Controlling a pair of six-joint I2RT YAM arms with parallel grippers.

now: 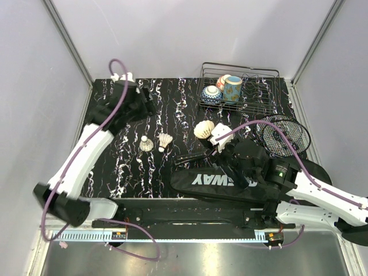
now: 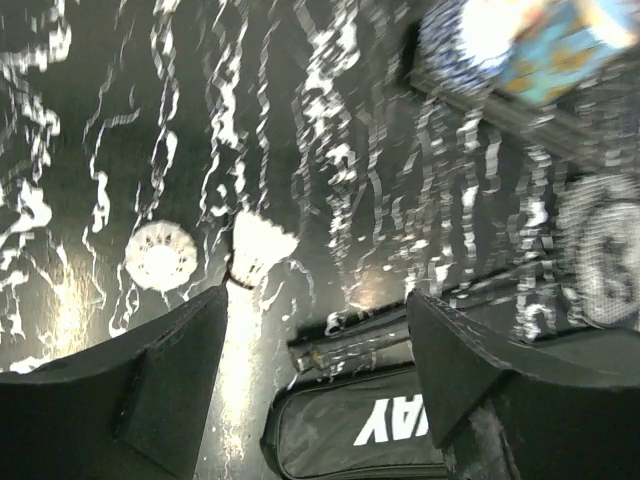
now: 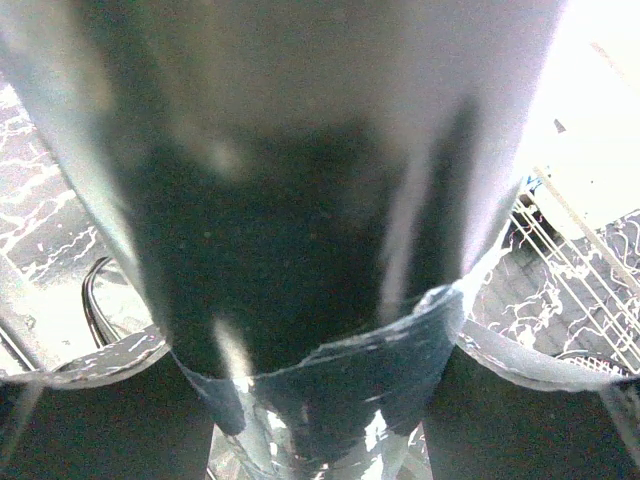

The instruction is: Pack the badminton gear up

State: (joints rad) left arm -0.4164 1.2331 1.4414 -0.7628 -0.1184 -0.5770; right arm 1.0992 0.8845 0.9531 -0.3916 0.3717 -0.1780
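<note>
my left fingers (image 2: 140, 400) hang released above the desk (image 2: 100, 120) near a shuttlecock (image 2: 262, 245); my right fingers (image 3: 520, 425) grasp the dark tube (image 3: 300, 230).

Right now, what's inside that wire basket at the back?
In the wire basket: a round blue-and-white cup, a taller teal cup, and a reddish cup partly hidden behind them. What lies under or inside the cups cannot be seen.
</note>
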